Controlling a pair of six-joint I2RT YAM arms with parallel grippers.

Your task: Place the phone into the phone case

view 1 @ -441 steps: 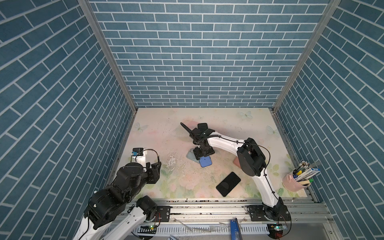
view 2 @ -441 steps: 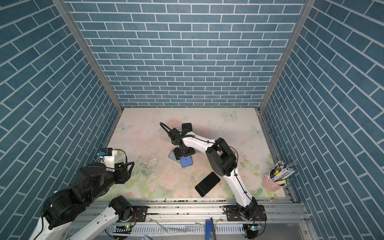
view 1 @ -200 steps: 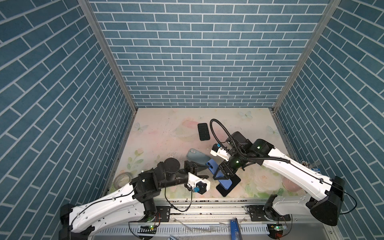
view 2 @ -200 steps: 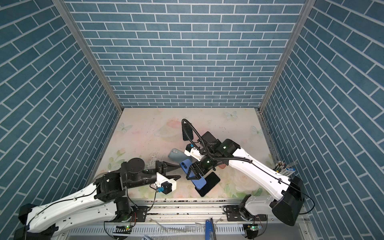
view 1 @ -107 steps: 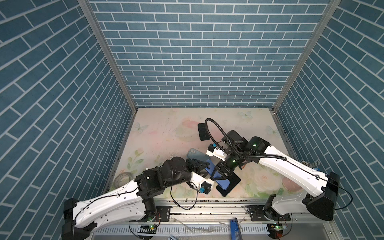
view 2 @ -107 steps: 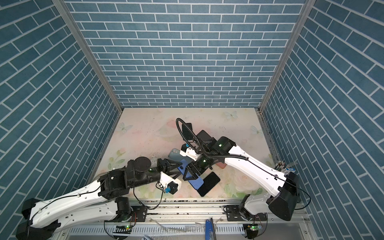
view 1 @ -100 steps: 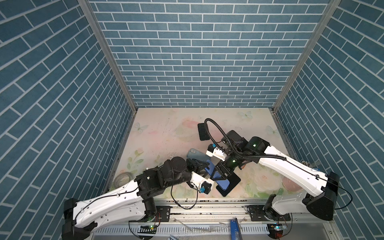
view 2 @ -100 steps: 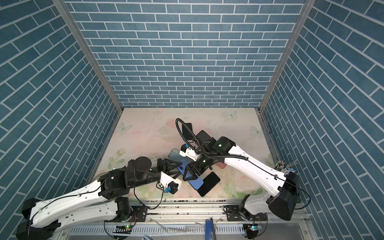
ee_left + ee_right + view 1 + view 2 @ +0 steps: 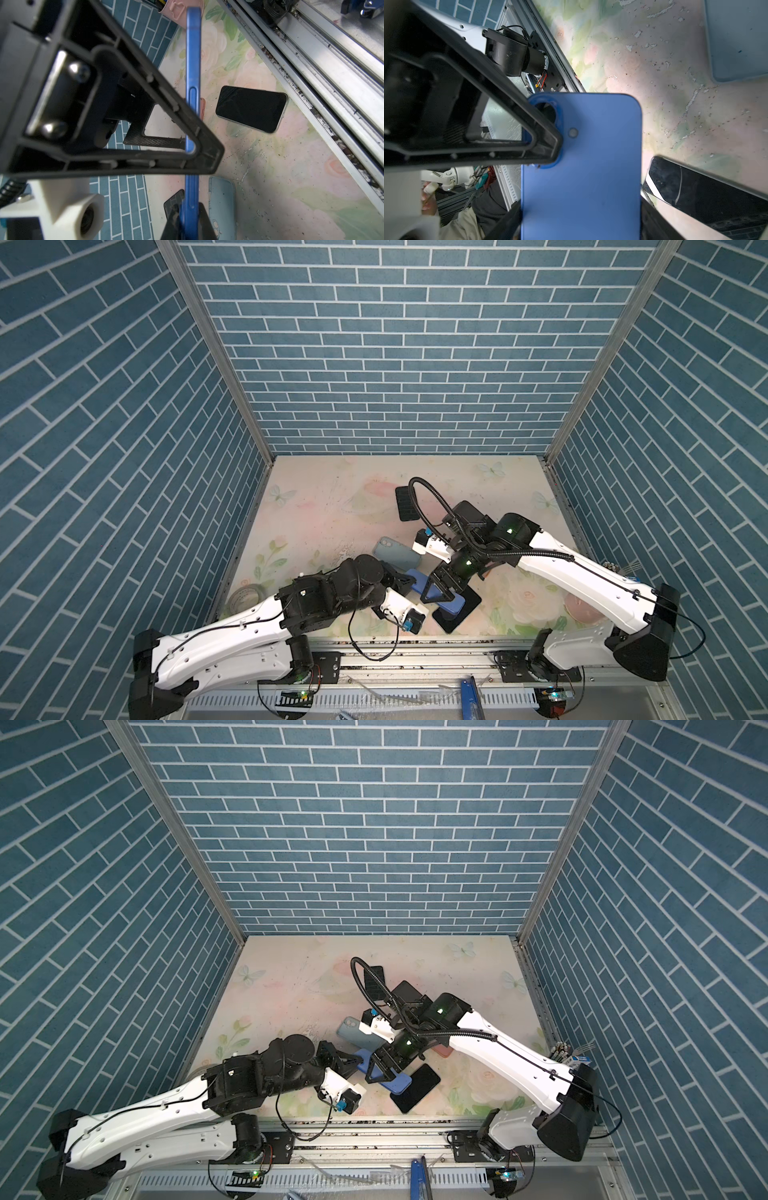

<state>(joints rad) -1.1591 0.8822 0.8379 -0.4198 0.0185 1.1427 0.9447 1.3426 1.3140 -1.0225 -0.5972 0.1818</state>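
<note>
The blue phone (image 9: 581,176) hangs tilted above the table (image 9: 332,506), front-centre, betw. both arms. The left gripper (image 9: 409,580) is clenched on one end. The right gripper (image 9: 440,593) straddles the end away from the camera; gripping or slack, can't tell. The phone case (image 9: 395,553), grey-blue, lies just behind, w/ a black phone (image 9: 451,622) to its front right.

A floral-printed table top (image 9: 328,497), flecked with dark specks, is pictured from above. A black phone (image 9: 459,611) is laid screen-up near the front rail and a grey-blue case (image 9: 395,553) is set near the middle. A black flat item (image 9: 404,506) is placed towards the back, a tape roll (image 9: 244,598) by the left edge and a pink cup (image 9: 582,611) at the right
</note>
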